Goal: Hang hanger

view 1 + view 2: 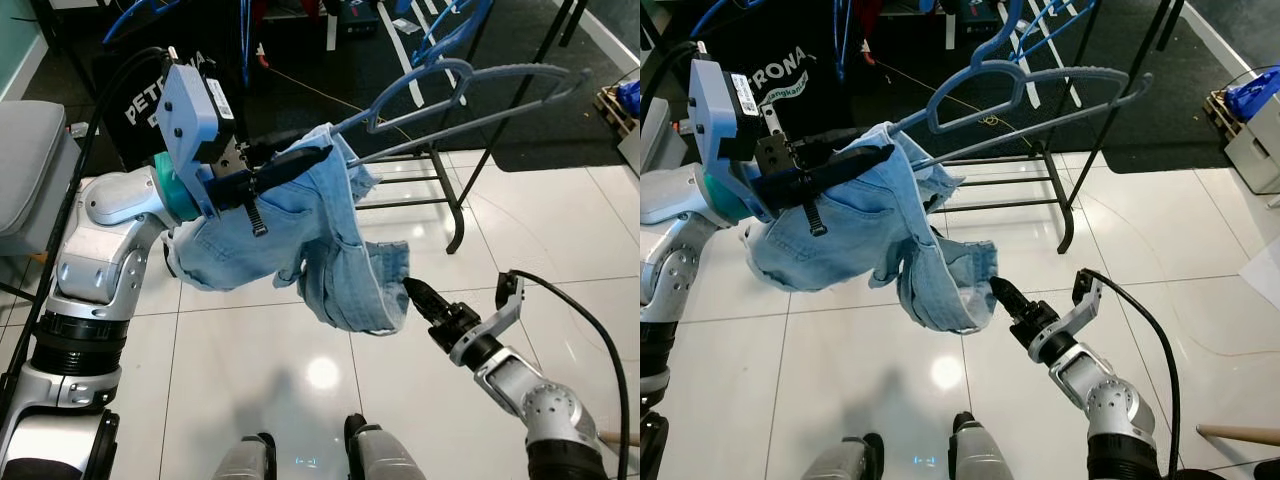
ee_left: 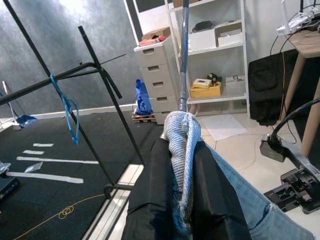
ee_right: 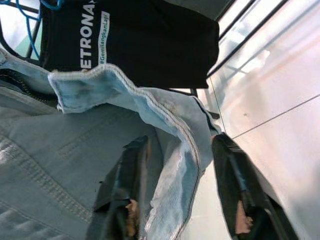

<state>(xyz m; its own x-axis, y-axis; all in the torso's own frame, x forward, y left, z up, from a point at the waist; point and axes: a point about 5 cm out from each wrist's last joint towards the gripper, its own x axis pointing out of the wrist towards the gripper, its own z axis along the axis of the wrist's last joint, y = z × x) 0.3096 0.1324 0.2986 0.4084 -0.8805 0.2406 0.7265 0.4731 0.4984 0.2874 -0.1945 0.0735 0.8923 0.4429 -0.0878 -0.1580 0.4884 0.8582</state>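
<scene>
A blue-grey plastic hanger (image 1: 470, 85) points up and to the right, with a light denim garment (image 1: 300, 240) draped over its near end. My left gripper (image 1: 315, 155) is shut on that end, its black fingers (image 2: 150, 200) clamping the folded denim and the hanger bar (image 2: 183, 60) together. The garment hangs in a loose bundle below. My right gripper (image 1: 412, 290) reaches up to the garment's lowest hem (image 3: 170, 125). It is open, and the hem edge passes between its two fingers (image 3: 125, 190).
A black clothes rack (image 1: 455, 200) stands ahead on the white tiled floor, with blue hangers (image 1: 450, 30) on it. A black printed T-shirt (image 1: 140, 110) hangs behind my left arm. A grey seat (image 1: 25, 160) is at the left and a dark mat (image 1: 540, 130) beyond.
</scene>
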